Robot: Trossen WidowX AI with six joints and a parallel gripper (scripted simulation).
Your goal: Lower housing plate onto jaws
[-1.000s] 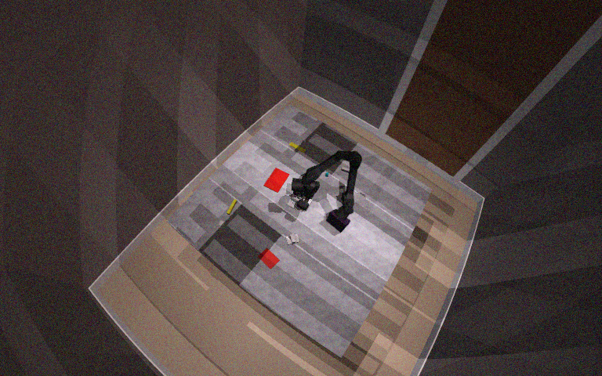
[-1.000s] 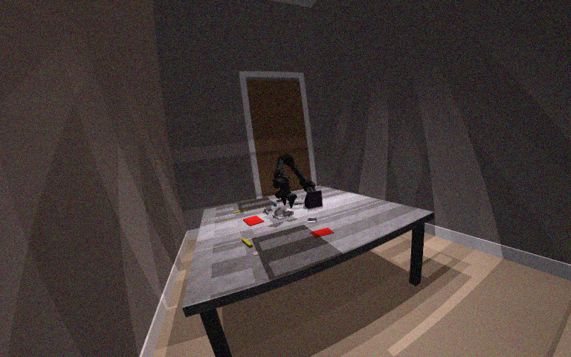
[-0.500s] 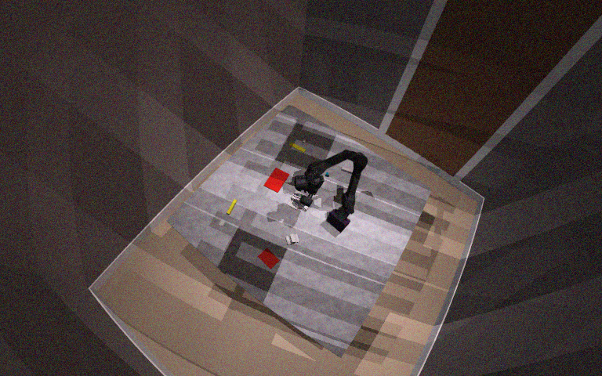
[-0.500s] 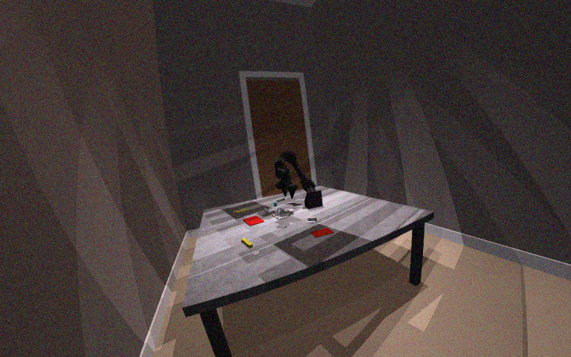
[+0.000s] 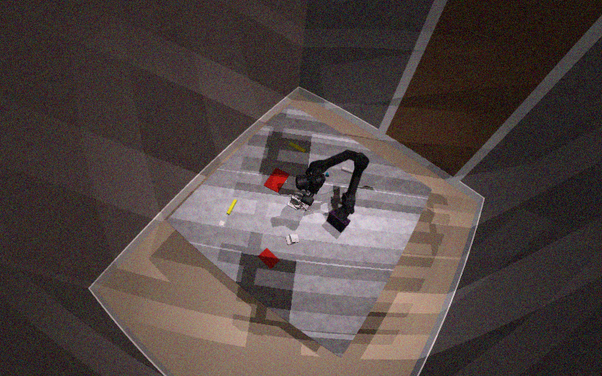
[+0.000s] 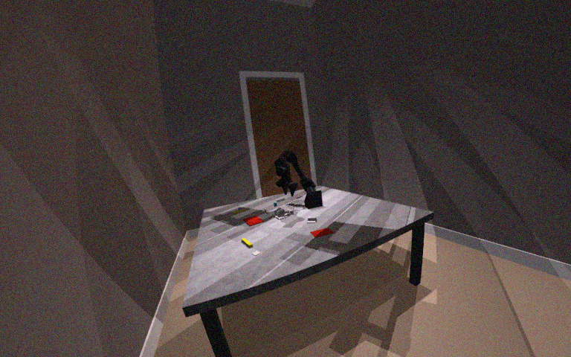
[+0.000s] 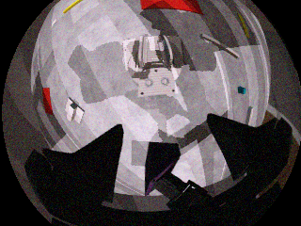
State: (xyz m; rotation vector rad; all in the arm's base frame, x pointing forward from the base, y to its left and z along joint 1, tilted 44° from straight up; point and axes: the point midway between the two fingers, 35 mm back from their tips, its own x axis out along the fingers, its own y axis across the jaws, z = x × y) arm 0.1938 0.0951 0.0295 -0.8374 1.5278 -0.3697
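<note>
The pale housing plate [image 7: 156, 88], with two round bosses and small dark holes, lies at the near end of the gripper assembly in the wrist view. It looks roughly level there, but its seating on the stubs is too small to judge. Two curved jaws [image 7: 141, 51] [image 7: 167, 48] extend from it, side by side and apart. The assembly also shows small in the top view [image 5: 296, 202] and the exterior view [image 6: 282, 213]. My gripper [image 7: 166, 122] [image 6: 289, 193] is open and empty, raised above the assembly and clear of it. The jaw pins are not distinguishable.
Red squares [image 5: 276, 179] [image 5: 268, 258] lie on both sides of the assembly. Yellow bars [image 5: 231, 206] [image 5: 297, 146], a small white part [image 5: 291, 239] [image 7: 74, 110], a thin rod [image 7: 220, 46] and a teal cube [image 7: 242, 89] lie around. The arm's base [image 5: 338, 220] stands nearby.
</note>
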